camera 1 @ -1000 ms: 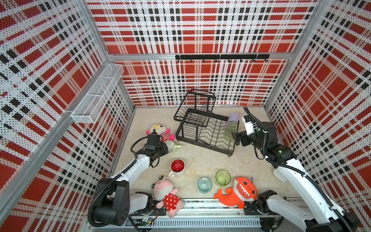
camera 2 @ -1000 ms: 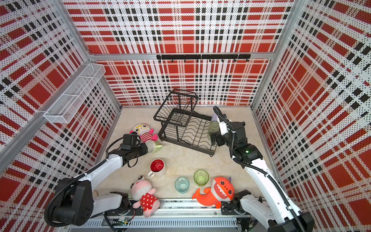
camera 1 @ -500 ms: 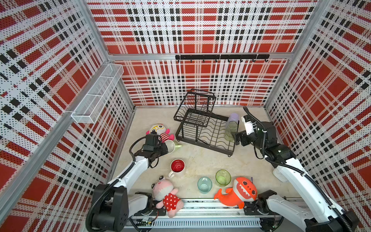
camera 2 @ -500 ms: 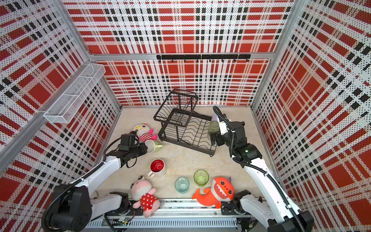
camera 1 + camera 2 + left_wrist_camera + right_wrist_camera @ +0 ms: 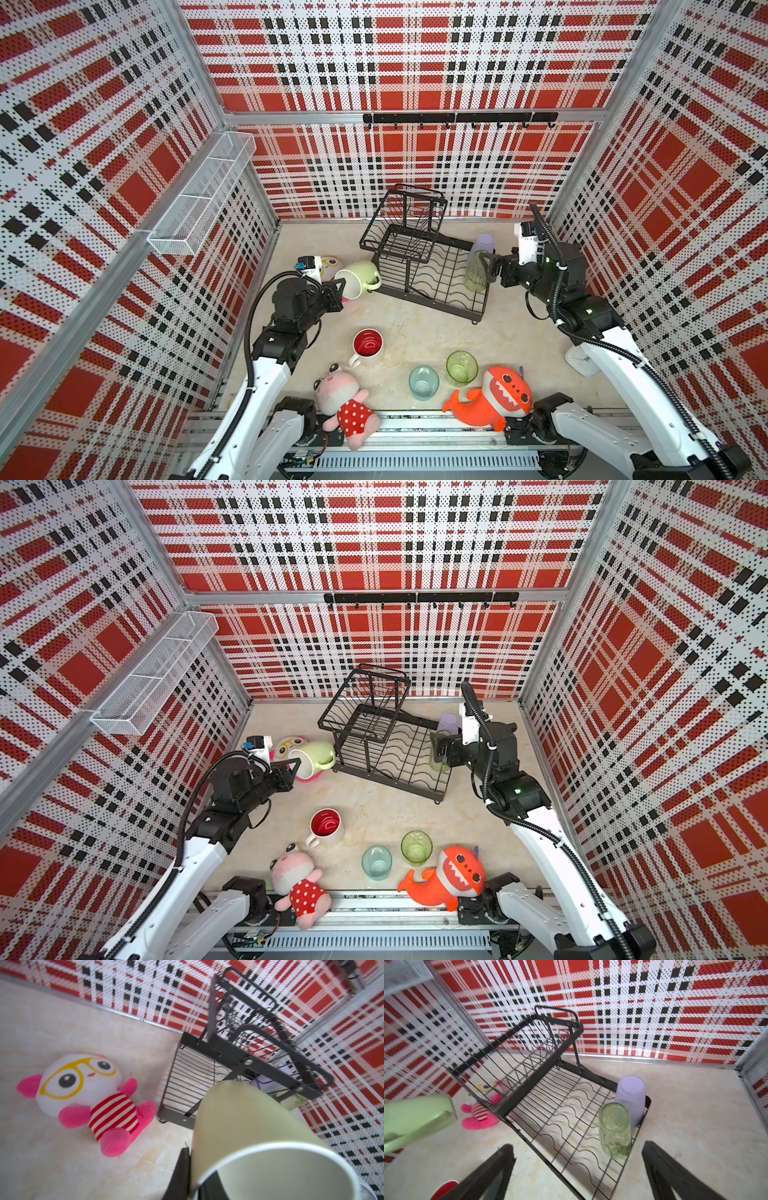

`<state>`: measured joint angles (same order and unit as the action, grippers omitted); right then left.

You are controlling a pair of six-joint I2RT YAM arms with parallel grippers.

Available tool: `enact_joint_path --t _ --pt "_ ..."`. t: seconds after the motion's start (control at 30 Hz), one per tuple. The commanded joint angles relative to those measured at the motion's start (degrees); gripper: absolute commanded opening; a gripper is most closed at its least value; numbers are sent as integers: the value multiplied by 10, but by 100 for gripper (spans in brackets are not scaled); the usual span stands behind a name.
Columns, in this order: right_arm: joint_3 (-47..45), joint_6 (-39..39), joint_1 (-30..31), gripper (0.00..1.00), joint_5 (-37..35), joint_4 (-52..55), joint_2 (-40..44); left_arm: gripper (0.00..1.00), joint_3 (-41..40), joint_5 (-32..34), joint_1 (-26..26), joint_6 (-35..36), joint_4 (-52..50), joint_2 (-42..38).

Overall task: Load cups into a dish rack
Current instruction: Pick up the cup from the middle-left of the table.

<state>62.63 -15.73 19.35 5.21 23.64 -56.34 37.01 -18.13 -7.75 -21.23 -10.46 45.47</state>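
Left wrist view: your left jaws pinch the rim of the green mug (image 5: 249, 1126), one finger inside and one outside, so it hangs tilted, apparently clear of the tabletop (image 5: 62, 1157) and near the rack (image 5: 228, 1052); this grip probably leaves the mug free to be turned mouth-down. Right wrist view: your right jaws stand wide and empty well above and short of the tall glass (image 5: 614, 1130), which stands inverted next to the tumbler (image 5: 631, 1097) at the rack's outer end, presumably to drain. In a top view, the red mug (image 5: 367, 344), teal glass (image 5: 423, 381) and short glass (image 5: 461, 366) stand unloaded on the tabletop.
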Motion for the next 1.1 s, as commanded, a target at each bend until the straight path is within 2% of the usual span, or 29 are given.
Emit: enact_joint_path --t 0.0,0.17,0.3,0.4,0.5,0.6,0.7,0.87,0.97,1.03,1.07 --pt "26 -43 5 100 56 1 4 0 16 -95 -2 54 41 -16" --pt "48 -56 4 100 103 13 -1 0 32 -190 -9 82 50 -26" --pt "47 -67 5 100 159 -18 0 0 36 -222 -28 83 64 -35" --pt "52 -91 4 100 221 -38 -9 0 31 -233 -57 77 82 -45" --pt "49 -119 5 100 270 -56 -14 0 12 -228 -102 55 145 -69" --pt "51 -142 5 100 303 -51 -23 0 -26 -189 -140 16 264 -103" --pt "53 -156 4 100 346 -49 -33 0 -56 -121 -198 29 351 -116" --pt "46 -207 4 100 422 -59 -40 0 -31 -29 -311 109 361 -53" --pt "46 -251 4 100 512 -68 -58 0 -27 13 -379 139 404 -9" --pt "46 -268 5 100 526 -63 -61 0 -29 47 -414 160 435 18" --pt "48 -274 3 100 510 -47 -59 0 -29 62 -428 172 447 33"
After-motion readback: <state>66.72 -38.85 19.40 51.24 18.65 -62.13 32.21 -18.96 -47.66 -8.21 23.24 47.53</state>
